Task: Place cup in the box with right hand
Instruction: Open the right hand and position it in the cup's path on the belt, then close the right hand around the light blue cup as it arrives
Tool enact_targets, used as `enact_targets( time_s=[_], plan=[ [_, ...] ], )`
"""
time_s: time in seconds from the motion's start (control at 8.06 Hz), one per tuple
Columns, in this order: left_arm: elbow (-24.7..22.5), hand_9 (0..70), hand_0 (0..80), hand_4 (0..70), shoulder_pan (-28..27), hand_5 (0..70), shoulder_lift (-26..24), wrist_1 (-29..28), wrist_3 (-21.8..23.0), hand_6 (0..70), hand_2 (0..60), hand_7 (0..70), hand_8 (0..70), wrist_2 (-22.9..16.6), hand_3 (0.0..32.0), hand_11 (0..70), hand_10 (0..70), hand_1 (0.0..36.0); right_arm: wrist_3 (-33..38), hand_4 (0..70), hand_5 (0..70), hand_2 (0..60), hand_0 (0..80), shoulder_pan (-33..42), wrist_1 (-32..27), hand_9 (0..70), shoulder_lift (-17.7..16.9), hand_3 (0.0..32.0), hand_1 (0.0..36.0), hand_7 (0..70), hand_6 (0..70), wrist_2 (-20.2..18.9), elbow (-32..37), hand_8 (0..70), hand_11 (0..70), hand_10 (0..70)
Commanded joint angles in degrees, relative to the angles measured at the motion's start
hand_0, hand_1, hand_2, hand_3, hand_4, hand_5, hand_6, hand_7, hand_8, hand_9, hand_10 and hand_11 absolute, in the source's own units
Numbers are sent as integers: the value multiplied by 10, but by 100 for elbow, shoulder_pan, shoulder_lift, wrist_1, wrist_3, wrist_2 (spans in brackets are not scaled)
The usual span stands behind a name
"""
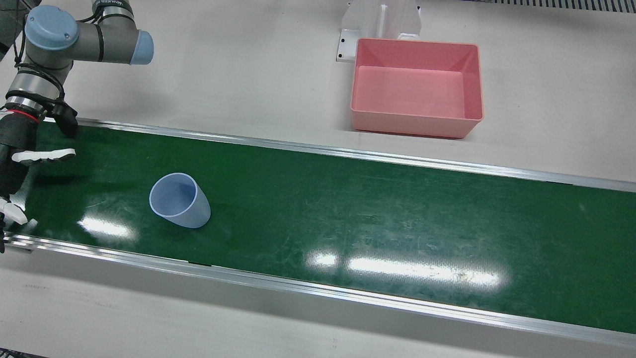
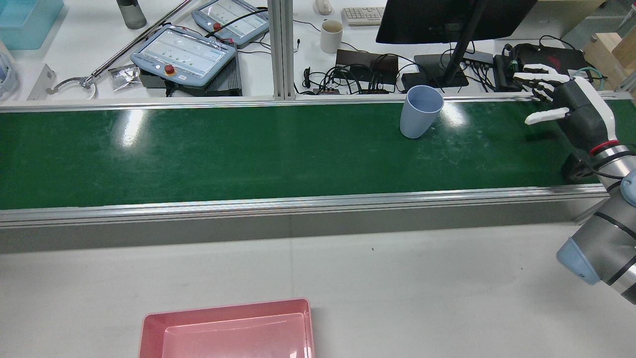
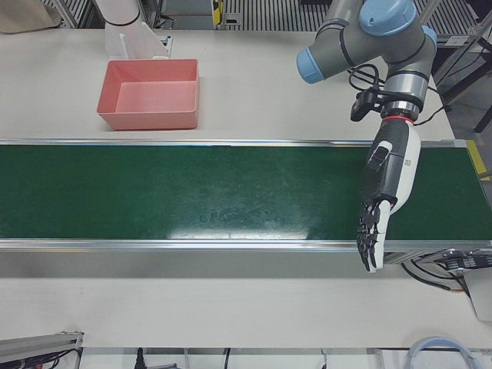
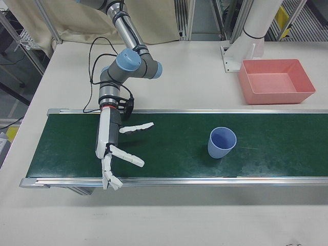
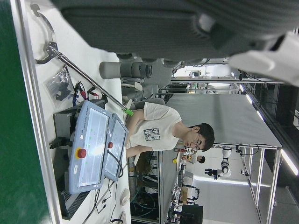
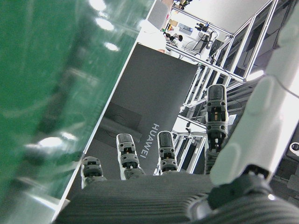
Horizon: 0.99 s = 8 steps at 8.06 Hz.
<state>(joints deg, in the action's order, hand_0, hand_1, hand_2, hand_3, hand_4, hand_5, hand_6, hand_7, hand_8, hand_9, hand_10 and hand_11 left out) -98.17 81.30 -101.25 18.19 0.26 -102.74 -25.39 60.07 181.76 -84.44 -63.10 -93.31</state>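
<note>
Right hand at left of frame, fingers spread, empty, stretched over the green belt; blue cup upright, centre-right, well apart. Left hand likewise extended, released.

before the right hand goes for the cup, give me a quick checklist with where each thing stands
1. Cup upright on the green belt, mouth up: ok.
2. Right hand holding nothing, fingers spread: ok.
3. Belt between right hand and cup bare: ok.
4. Right hand touching the cup: not ok, it hangs over the belt's end, well apart from the cup.
5. Pink box empty, on the white table beyond the belt: ok.
6. Left hand clear of the cup: ok, open, at the belt's other end.
</note>
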Motion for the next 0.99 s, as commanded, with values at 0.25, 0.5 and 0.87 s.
enact_targets(
  time_s=[0.25, 0.5, 0.87],
  plan=[
    [0, 0, 0, 0, 0, 0, 0, 0, 0, 0, 0, 0, 0, 0, 0, 0, 0, 0, -62, 339, 48, 0, 503, -65, 0, 158, 7, 320, 31, 317, 33, 0, 6, 130, 101, 67],
    [0, 0, 0, 0, 0, 0, 0, 0, 0, 0, 0, 0, 0, 0, 0, 0, 0, 0, -71, 337, 48, 0, 504, -109, 0, 158, 7, 320, 31, 318, 33, 0, 41, 130, 101, 67],
    [0, 0, 0, 0, 0, 0, 0, 0, 0, 0, 0, 0, 0, 0, 0, 0, 0, 0, -71, 353, 47, 0, 503, -127, 0, 161, 24, 320, 31, 323, 34, 9, 67, 130, 104, 69]
  ],
)
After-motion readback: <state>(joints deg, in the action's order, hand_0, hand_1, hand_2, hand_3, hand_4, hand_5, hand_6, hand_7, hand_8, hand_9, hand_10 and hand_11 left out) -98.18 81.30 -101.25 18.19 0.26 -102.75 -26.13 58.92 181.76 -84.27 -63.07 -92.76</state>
